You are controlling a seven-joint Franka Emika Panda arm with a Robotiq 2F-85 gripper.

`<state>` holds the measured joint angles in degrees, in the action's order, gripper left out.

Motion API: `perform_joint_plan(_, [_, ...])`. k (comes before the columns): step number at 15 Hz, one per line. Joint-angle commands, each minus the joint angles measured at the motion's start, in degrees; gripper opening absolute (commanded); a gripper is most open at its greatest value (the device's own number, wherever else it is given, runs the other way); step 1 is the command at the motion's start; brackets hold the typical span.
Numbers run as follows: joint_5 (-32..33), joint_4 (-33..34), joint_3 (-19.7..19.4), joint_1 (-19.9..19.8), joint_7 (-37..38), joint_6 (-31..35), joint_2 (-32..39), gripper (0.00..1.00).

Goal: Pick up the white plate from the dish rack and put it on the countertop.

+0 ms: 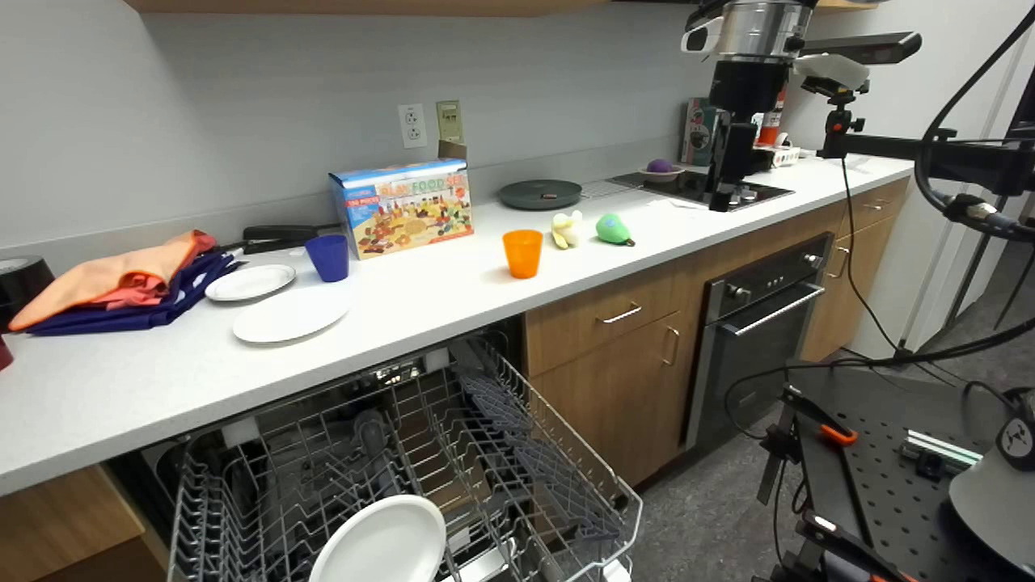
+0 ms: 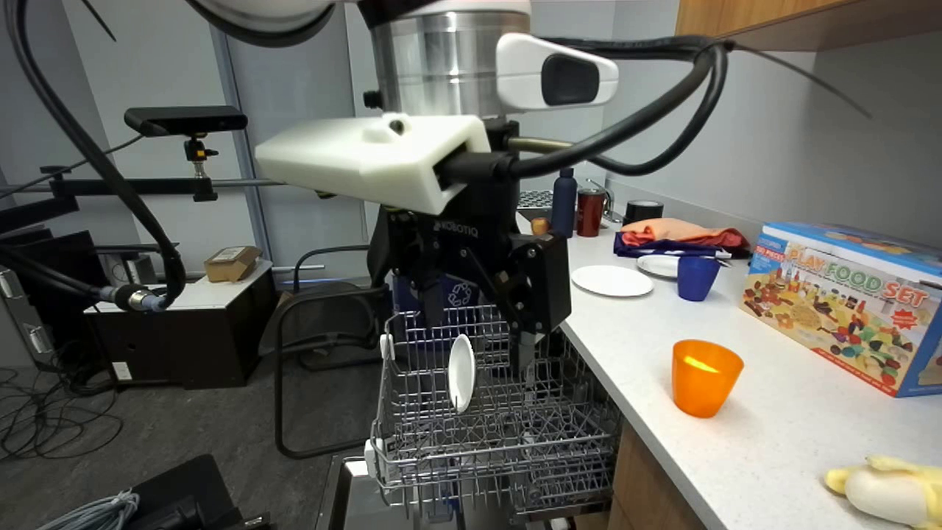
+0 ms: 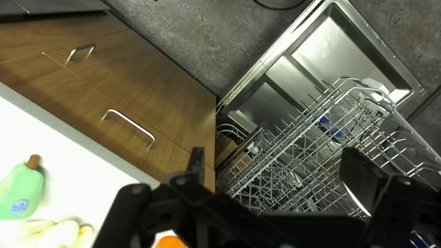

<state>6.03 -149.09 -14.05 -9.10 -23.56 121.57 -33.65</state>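
Observation:
The white plate (image 1: 388, 541) leans on edge among the tines of the dish rack (image 1: 566, 432), which is pulled out below the countertop (image 1: 420, 295). Seen nearly edge-on, the plate (image 2: 461, 373) stands steeply in an exterior view. Only a thin bright sliver of the plate (image 3: 356, 199) shows in the wrist view, mostly hidden behind a finger. My gripper (image 2: 478, 335) hangs high, well apart from plate and rack, pointing downward. Its jaws stand wide open with nothing between them; through the gap of the gripper (image 3: 275, 158) I see the rack's wires.
Two other white plates (image 1: 291, 315) lie on the counter's far part beside a blue cup (image 1: 327, 257). An orange cup (image 1: 523, 253), a food box (image 1: 408, 206) and soft toys (image 1: 614, 229) stand along the counter. The dishwasher door (image 3: 330, 51) hangs open beneath the rack.

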Motion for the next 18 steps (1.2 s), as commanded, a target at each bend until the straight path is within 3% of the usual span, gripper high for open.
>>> perform_joint_plan(1, [0.2,0.1,-0.3,0.4,0.2,-0.2,-0.1,1.0])
perform_joint_plan(6, [-0.3,0.8,0.5,1.8,0.2,0.8,1.5,1.0])
perform_joint_plan(18, [-5.0,2.3,3.4,10.5,-0.4,7.3,5.2,1.0])
